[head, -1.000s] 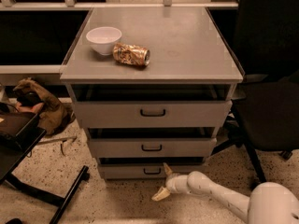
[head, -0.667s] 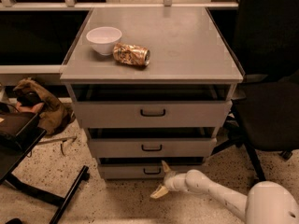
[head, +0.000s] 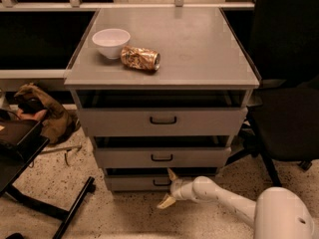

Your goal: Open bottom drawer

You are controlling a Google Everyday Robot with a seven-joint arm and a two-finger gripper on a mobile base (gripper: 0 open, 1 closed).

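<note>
The bottom drawer sits lowest in the grey cabinet, just above the speckled floor, under the middle drawer and the taller top drawer. Its front lies a little behind the middle drawer's front, and its small dark loop handle is at centre. The claw is right at that handle, reaching in from the right on the white arm. Its two pale fingers are spread well apart: the upper tip stands up by the drawer's top edge and the lower tip points down toward the floor, with the handle just to the left between them. Compared with a second ago, the claw has edged a little left and closer to the drawer front, while the drawer itself has not visibly shifted. I judge this to be the end of the approach: the fingers bracket the handle but nothing is gripped, so the pull has yet to begin. The next move probably calls for closing on the loop, or hooking it, and then drawing straight back. On the counter a white bowl and a crushed can lie just beside each other, well clear of the work.
</note>
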